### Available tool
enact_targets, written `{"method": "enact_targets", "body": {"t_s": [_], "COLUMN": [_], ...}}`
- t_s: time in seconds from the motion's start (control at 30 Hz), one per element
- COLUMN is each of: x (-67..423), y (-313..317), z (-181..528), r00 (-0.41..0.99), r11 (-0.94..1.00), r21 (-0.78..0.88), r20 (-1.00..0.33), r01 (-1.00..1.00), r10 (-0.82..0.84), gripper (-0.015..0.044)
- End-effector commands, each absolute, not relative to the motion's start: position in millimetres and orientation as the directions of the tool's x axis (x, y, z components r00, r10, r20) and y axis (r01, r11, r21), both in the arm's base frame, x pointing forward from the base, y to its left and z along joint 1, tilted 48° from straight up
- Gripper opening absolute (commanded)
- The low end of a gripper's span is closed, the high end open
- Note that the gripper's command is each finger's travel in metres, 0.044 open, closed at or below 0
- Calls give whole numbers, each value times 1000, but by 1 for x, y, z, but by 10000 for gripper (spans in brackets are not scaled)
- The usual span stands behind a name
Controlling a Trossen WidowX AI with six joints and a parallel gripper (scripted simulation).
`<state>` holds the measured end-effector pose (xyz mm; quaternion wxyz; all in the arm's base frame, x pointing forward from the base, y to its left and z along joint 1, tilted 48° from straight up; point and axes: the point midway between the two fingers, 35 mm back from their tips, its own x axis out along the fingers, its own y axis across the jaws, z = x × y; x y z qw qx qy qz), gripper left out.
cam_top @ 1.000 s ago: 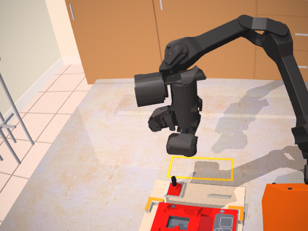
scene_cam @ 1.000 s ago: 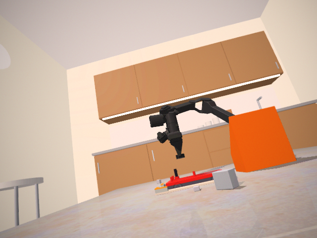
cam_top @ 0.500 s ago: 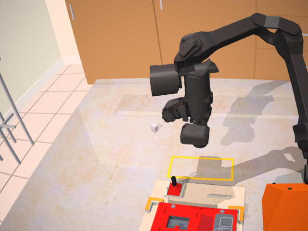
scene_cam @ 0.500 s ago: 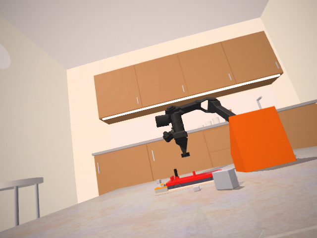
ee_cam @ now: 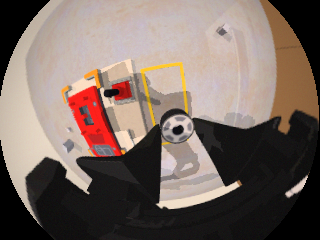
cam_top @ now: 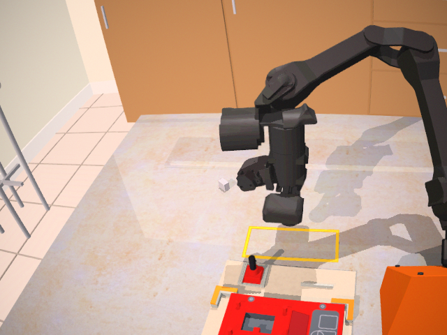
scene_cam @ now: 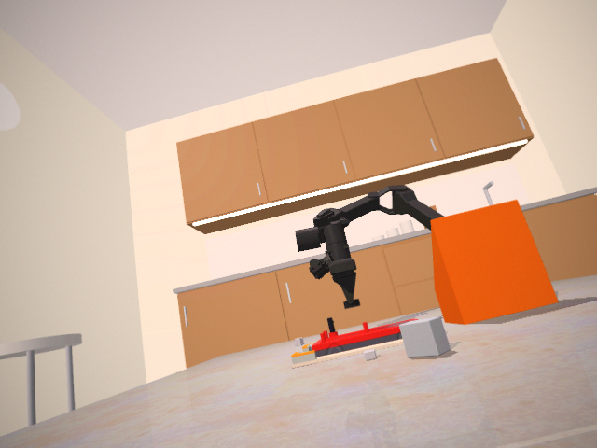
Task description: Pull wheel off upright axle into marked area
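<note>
Right at the fingertips, the hand is clamped on the wheel — a small dark disc with a pale hub, seen face-on in the wrist view. Hand and wheel hang in the air, well above the tabletop, fingers pointing straight down. Below them sits the yellow marked area, with the wheel roughly over its near-right part in the wrist view. Just beyond that outline stands the upright axle on its red block — bare, nothing on it. Past the axle lies the red board. Off to the other side of the hand, a small white cube rests on the tabletop.
</note>
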<state>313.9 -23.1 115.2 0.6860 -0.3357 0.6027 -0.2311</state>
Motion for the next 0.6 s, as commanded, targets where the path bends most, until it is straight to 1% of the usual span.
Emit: {"method": "enact_targets", "body": {"t_s": [0.0, 0.37, 0.53, 0.57], "x": [314, 321, 321, 323], "y": [-36, -78, -80, -78], "z": [102, 67, 66, 70], "r00": [155, 156, 156, 161], "r11": [663, 658, 658, 662], "r21": [-742, -747, -747, -745], "r20": [-670, -664, -664, -666], "r01": [-96, -95, -95, -82], "r10": [-726, -731, -732, -729], "gripper": [0, 0, 0, 26]}}
